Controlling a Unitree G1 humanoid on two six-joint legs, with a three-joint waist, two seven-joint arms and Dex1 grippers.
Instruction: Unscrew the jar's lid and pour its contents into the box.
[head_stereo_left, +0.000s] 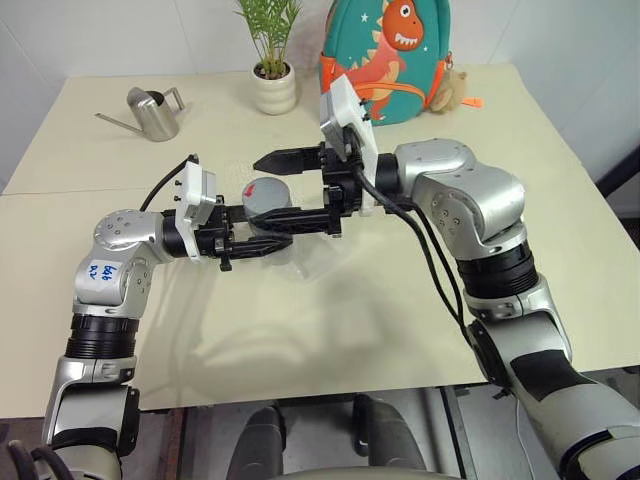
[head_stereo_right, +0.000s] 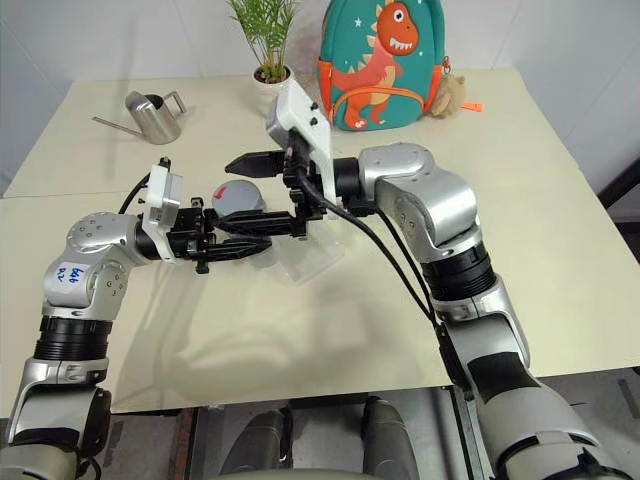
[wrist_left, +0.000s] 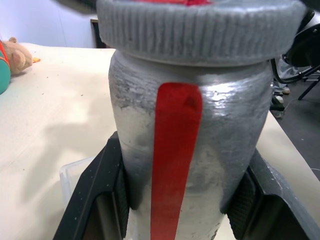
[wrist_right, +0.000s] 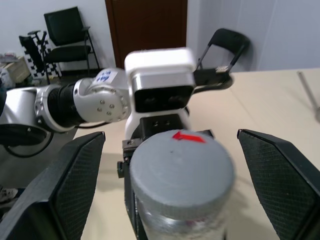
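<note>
While L tool (head_stereo_left: 262, 243) grips it, jar (wrist_left: 187, 150) stands upright — lid (wrist_right: 181, 167) topmost

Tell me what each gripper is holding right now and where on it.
The left gripper holds the jar by its body, below the lid. The right gripper holds nothing; its fingers stand open on either side of the lid.

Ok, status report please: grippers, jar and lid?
Left gripper shut on jar, held up beside box. Right gripper open around lid, not yet gripping. Nothing in the way.
</note>
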